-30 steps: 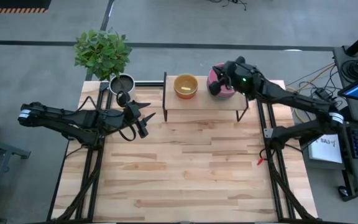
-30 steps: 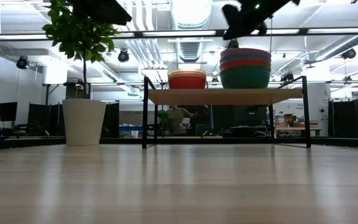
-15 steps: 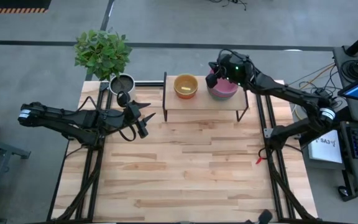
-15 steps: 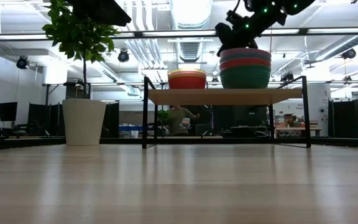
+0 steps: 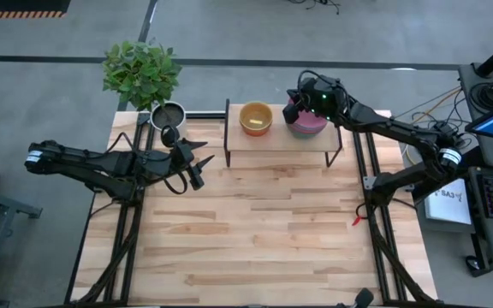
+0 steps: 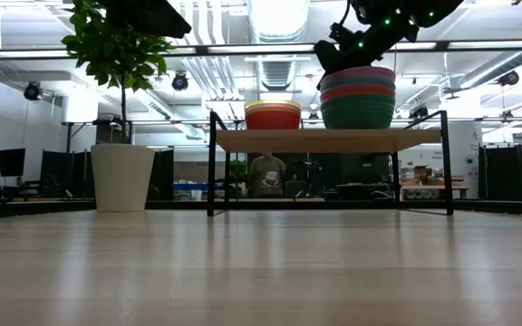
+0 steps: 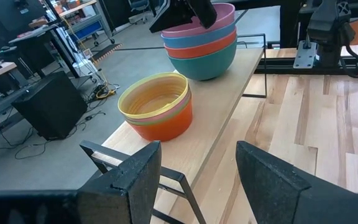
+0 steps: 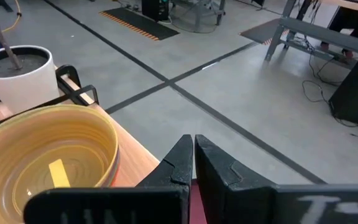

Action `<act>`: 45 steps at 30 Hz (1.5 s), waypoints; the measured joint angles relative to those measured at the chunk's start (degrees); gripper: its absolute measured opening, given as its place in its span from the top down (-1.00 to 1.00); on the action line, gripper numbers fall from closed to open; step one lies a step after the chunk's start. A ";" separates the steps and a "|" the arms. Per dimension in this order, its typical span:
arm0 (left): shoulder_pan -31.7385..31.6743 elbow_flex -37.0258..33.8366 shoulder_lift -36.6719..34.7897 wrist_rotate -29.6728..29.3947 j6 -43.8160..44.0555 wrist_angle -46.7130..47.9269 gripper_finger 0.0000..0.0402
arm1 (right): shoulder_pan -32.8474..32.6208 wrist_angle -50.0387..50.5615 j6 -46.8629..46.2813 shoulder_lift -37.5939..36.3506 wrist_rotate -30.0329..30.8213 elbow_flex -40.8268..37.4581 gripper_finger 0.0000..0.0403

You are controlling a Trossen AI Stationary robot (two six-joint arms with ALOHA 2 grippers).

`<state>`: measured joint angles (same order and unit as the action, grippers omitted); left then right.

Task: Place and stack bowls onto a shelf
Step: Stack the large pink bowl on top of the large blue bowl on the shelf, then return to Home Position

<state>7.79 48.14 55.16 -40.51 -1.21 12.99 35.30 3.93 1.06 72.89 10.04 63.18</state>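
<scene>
Shelf (image 5: pixel 268 139) at table's (image 5: pixel 255 239) 12 o'clock: small bowl stack (image 5: pixel 256 118) on it, large bowl stack (image 5: pixel 306 122) at its 3 o'clock; plant pot (image 5: pixel 167 115) apparently on table, 9 o'clock of shelf.

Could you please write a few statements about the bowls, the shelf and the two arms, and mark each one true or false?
1. Two stacks of bowls stand on the shelf. True.
2. The pink bowl sits at the bottom of the big stack. False: it is on top; the teal bowl is at the bottom.
3. The right gripper has its fingers shut. True.
4. The left gripper holds a bowl. False: its fingers are open and empty.
5. The plant pot stands on the shelf. False: it stands beside it.
</scene>
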 joint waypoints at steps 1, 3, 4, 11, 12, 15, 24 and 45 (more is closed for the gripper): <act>-0.02 0.00 -0.02 0.00 0.00 0.00 0.05 | -0.01 -0.08 0.00 -0.18 -0.01 0.00 0.96; 0.00 0.00 0.00 0.00 0.00 0.00 0.05 | -0.01 -0.66 0.03 -0.83 0.00 0.06 0.96; -0.02 0.00 -0.01 0.00 0.00 0.00 0.05 | -0.01 -1.21 0.07 -1.34 0.00 0.07 0.96; -0.01 0.00 0.00 0.02 0.02 0.87 0.05 | -1.33 -1.75 1.15 -8.14 -8.47 -1.74 0.96; 0.02 0.00 -0.02 0.19 0.03 1.72 0.05 | -1.61 -2.01 1.43 -9.20 -12.60 -2.63 0.96; 0.07 -0.04 -0.02 3.21 0.58 4.52 0.05 | -2.81 -4.43 1.07 -12.52 -21.58 -6.86 0.96; 0.90 -4.86 -3.55 12.93 0.51 6.54 0.05 | -8.12 -13.24 4.36 -24.97 -31.13 -23.79 0.96; 0.92 -30.86 -42.83 19.10 -2.73 -7.51 0.05 | -11.18 -19.03 4.79 -52.35 -34.53 -48.73 0.96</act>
<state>8.71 17.28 12.32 -21.41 -3.94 5.49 24.12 -15.10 5.84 20.54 -24.49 14.45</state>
